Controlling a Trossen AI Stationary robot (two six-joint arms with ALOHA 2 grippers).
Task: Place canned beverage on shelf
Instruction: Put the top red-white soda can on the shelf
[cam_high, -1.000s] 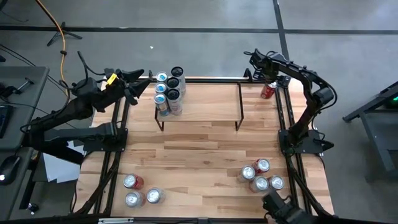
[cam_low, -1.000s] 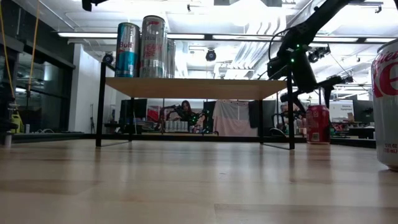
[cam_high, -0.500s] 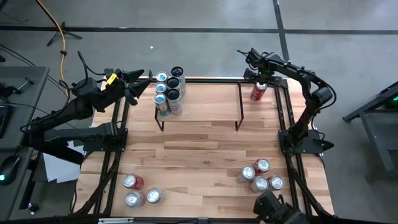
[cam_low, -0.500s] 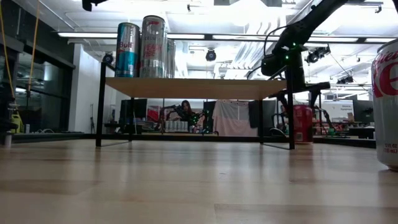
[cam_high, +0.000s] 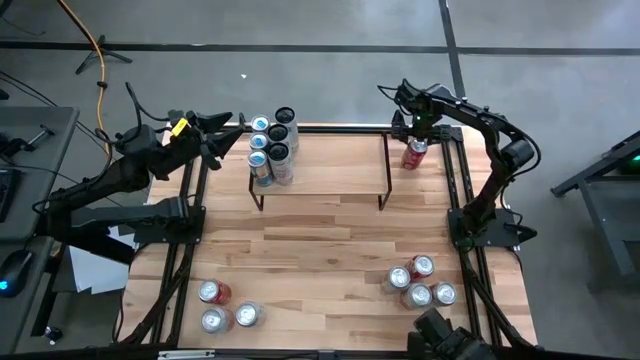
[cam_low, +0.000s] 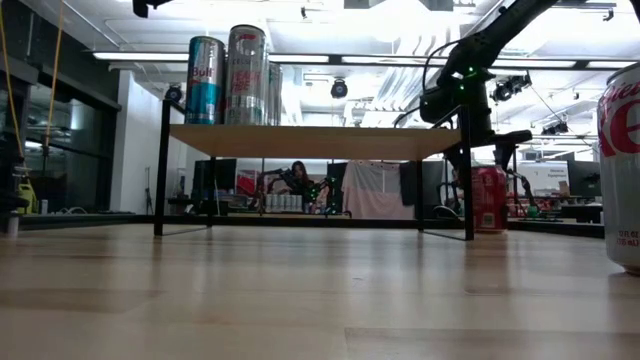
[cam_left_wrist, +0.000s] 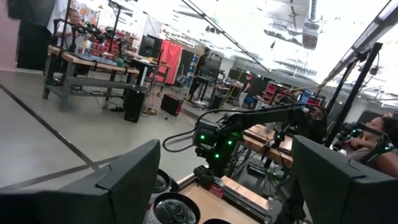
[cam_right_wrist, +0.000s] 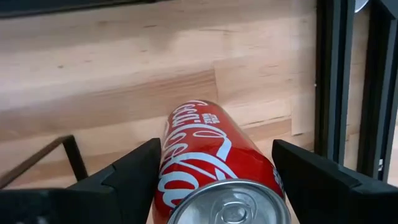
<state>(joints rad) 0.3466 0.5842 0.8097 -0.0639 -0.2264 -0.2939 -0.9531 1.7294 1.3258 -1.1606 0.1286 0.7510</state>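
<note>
In the low view a big silver can (cam_low: 624, 165) at the right is cut off by the edge, lettering only partly visible. Right wrist view: red cola can (cam_right_wrist: 214, 165) top runs out of frame. Left wrist view: can tops (cam_left_wrist: 176, 207) cropped at the edge. On the shelf (cam_low: 315, 141), a third can's (cam_low: 274, 95) label is mostly hidden behind the silver one (cam_low: 246, 75).
</note>
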